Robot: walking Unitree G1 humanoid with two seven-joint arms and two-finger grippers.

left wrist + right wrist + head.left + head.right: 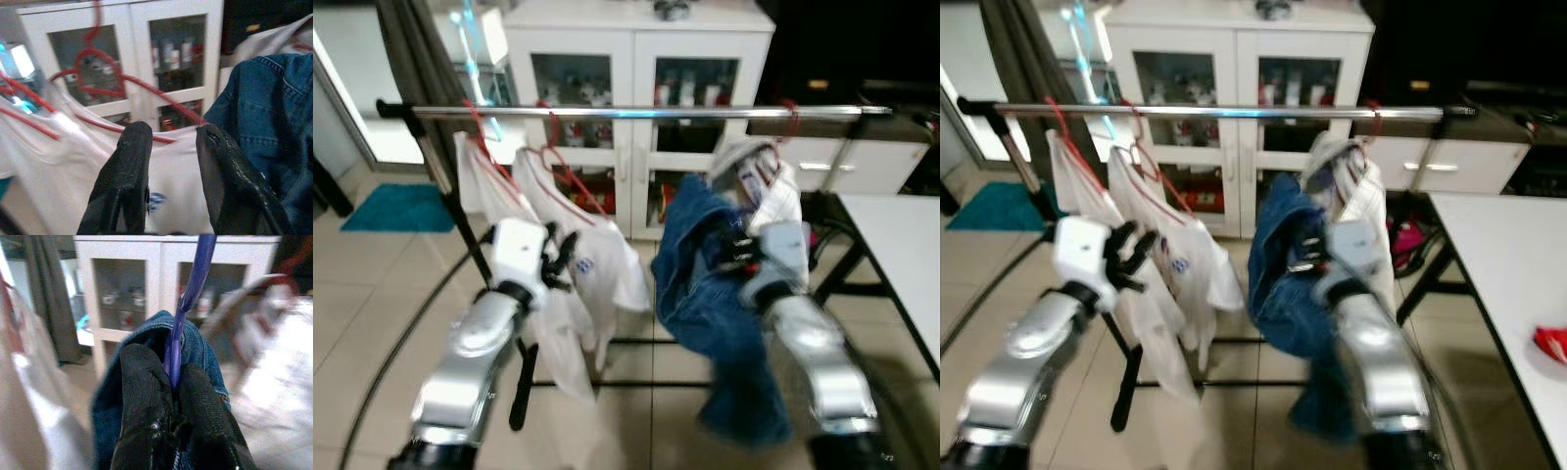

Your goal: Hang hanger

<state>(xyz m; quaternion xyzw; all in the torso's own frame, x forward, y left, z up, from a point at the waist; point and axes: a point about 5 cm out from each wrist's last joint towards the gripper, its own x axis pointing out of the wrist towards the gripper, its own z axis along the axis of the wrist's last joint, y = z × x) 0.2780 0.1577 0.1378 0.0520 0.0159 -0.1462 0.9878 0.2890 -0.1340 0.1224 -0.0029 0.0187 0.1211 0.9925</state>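
A silver rail [636, 113] runs across the scene in front of a white cabinet. Two white shirts [578, 245] hang from it on red hangers [558, 162] at the left. My right gripper [172, 382] is shut on the purple hanger [193, 289] that carries a blue denim garment [705, 284]; it hangs below the rail, right of centre. My left gripper [168, 142] is open, close to the nearer white shirt [171, 181] and its red hanger [146, 90]. A white garment [773, 191] on a red hanger hangs at the rail's right part.
The white cabinet [636, 59] with glass doors stands behind the rail. A white table [901, 255] is at the right, with a red thing [1552, 345] on it. The rack's black legs [524, 382] cross the tiled floor. A teal mat [396, 208] lies at the far left.
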